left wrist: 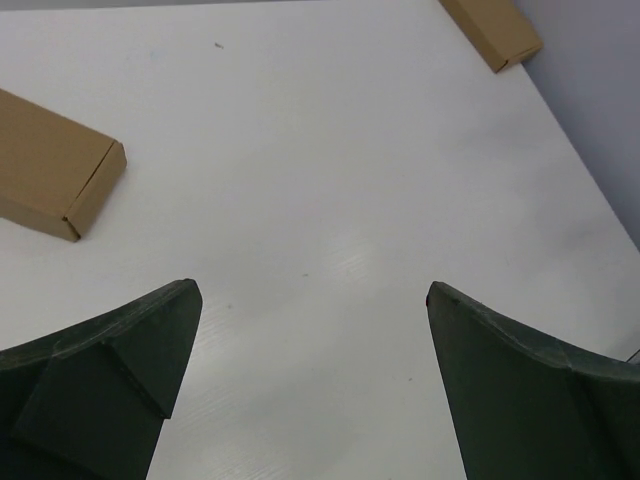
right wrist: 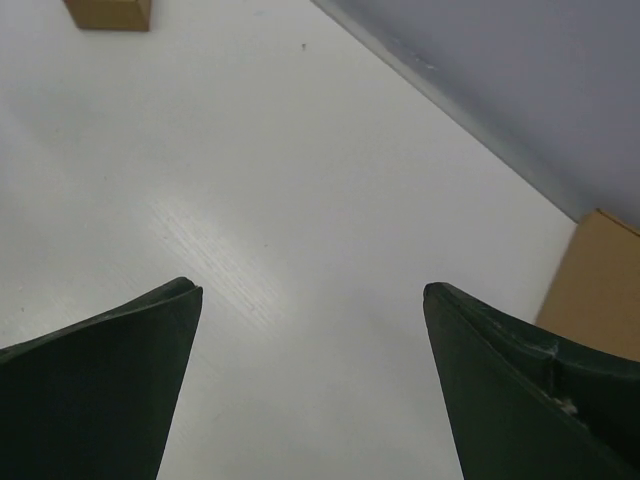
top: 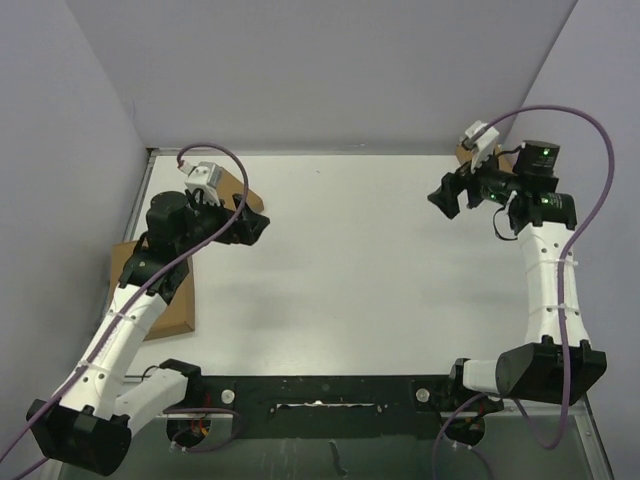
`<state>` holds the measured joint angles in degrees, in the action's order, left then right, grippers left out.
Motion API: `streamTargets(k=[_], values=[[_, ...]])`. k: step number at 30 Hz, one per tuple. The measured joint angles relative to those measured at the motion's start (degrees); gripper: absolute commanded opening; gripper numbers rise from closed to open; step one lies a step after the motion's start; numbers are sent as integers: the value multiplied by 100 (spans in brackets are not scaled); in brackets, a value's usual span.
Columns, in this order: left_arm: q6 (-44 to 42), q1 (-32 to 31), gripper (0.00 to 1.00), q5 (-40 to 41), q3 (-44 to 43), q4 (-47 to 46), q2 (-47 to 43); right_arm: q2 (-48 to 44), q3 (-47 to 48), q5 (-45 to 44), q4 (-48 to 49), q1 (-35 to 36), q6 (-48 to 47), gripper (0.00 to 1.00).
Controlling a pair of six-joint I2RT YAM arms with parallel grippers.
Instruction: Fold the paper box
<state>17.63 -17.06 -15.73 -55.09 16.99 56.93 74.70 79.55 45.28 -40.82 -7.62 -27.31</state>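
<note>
Paper box (top: 176, 300) lies flat at the left edge of the desk (top: 350, 270), behind my left tool (left wrist: 310, 290) and partly under that arm. Left arm nearer; right tool (right wrist: 312, 290) well apart. Both tools released, empty.

We see paper box (top: 178, 300) at table (top: 350, 280) left edge; small box (top: 250, 198) behind and right of it; second small box (top: 466, 153) at far right corner.
</note>
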Motion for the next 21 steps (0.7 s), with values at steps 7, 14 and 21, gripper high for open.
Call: streamTargets(k=[7,14,21], values=[[208,129,98,-332,-885,17,-61,-105,1661,-564,-179,-61,883,98],[404,131,98,-542,-1478,164,-356,-400,2291,-575,-494,-68,1639,98],[402,138,98,-579,-1762,472,-431,-466,2321,-831,-717,-153,2367,98]])
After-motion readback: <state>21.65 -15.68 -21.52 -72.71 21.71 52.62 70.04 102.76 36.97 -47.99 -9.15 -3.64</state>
